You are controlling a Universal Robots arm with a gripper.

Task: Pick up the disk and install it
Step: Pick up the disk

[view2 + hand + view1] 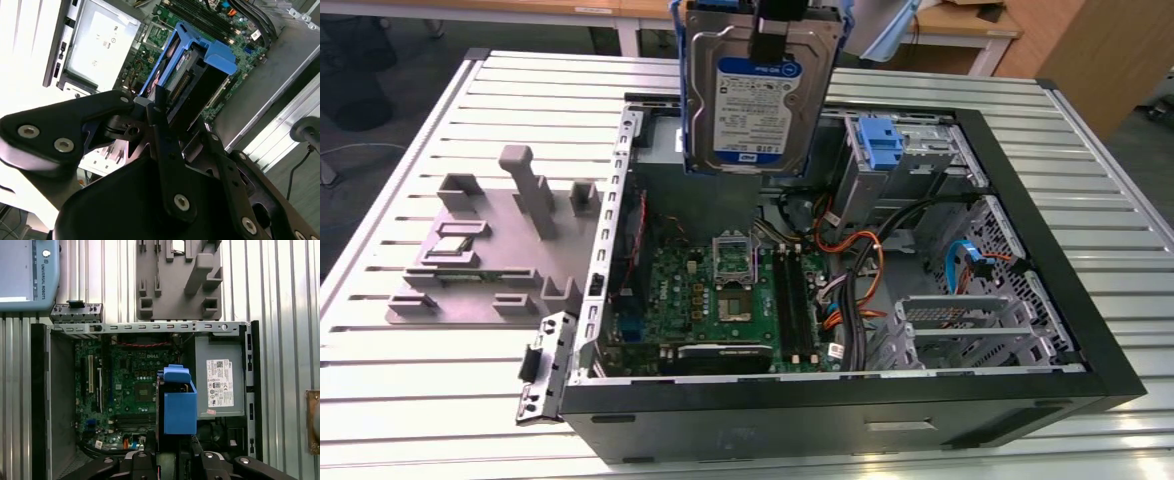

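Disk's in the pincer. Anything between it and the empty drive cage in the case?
Nothing visible does. The disk hangs in the pincer above the open case, and the empty drive cage lies uncovered. Orange and black cables run beside the cage, not across it.

The hand (770,50) holds the disk (754,105); open case (854,405) beneath.

Setting: a robotics lab or test workshop, and you can check it item by item. You have a slotted aluminium worktop (1107,250) carrying an opened desktop computer case (854,410) with its motherboard (720,300) bare, and a grey moulded fixture block (467,300) with parts slots just beside it on the exterior view's left. Behind the worktop you see wooden desks (974,28) on white legs, and the first wrist view shows you a grey-blue robot arm segment (25,275) above the worktop.
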